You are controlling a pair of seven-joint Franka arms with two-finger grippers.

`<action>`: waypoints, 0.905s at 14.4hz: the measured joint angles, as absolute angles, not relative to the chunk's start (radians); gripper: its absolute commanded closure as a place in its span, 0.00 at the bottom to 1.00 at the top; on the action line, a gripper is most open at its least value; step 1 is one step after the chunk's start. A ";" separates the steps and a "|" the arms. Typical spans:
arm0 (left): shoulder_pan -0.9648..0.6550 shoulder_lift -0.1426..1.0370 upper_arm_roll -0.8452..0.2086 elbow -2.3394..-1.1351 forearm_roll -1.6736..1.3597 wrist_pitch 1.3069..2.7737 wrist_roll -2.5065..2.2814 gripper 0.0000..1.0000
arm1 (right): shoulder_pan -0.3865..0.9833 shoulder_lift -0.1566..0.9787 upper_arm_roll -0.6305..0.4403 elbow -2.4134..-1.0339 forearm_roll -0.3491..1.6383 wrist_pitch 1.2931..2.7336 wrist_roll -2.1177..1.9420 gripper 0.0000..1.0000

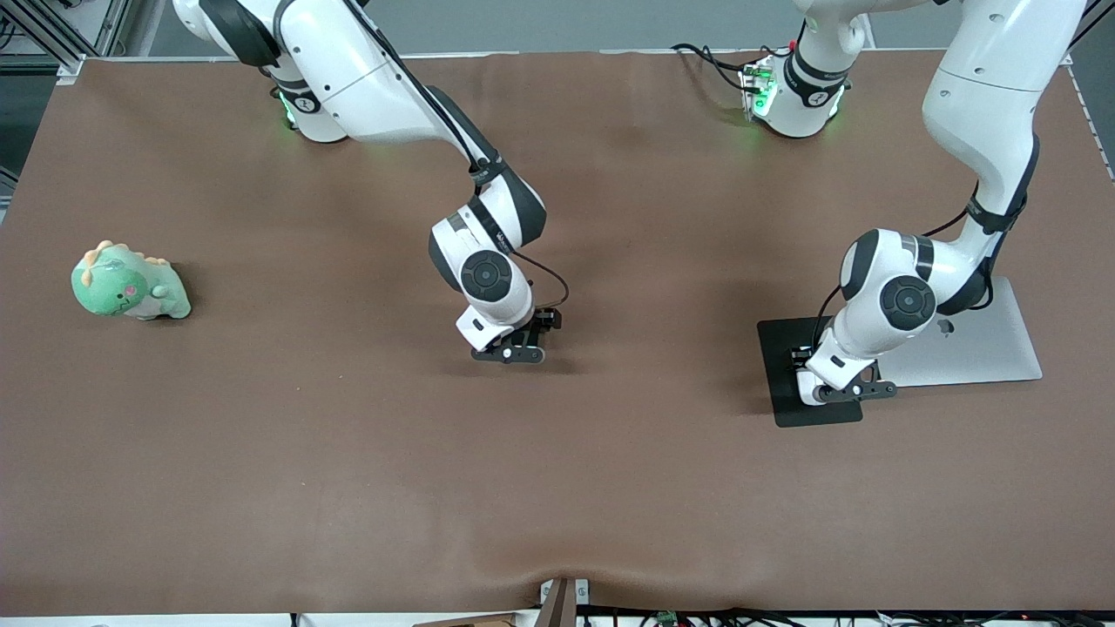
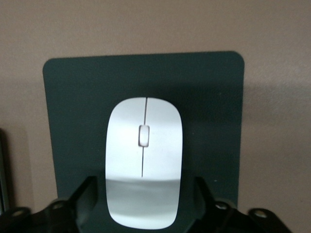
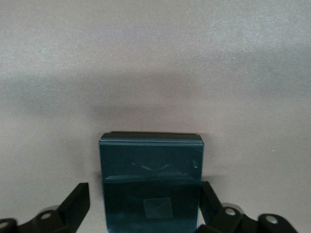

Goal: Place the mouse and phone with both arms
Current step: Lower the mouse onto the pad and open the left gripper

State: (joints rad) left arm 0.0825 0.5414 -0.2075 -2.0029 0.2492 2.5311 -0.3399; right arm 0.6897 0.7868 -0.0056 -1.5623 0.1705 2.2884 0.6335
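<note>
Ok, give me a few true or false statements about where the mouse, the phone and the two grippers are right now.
1. The mouse lies on the black mouse pad. True.
2. The left gripper is shut tight on the mouse. False: its fingers stand apart on either side.
3. The right gripper is over the phone. True.
4. The green dinosaur toy sits on the silver laptop. False: it sits on the table toward the right arm's end.

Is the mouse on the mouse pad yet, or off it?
On it: the mouse lies on the mouse pad, between the left gripper's open fingers.
</note>
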 measured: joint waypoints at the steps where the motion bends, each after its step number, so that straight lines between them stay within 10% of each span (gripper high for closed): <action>1: 0.082 0.540 -0.208 -1.993 0.249 2.534 -0.340 0.00 | 0.690 0.787 -0.007 -1.562 0.163 2.288 0.633 0.74; 3: 0.082 0.529 -0.211 -1.965 0.249 2.531 -0.340 0.00 | 0.690 0.787 -0.006 -1.560 0.130 2.288 0.633 0.99; 13: 0.086 0.329 -0.221 -1.463 0.122 1.816 -0.216 0.00 | 0.601 0.754 -0.031 -1.484 0.105 2.145 0.636 1.00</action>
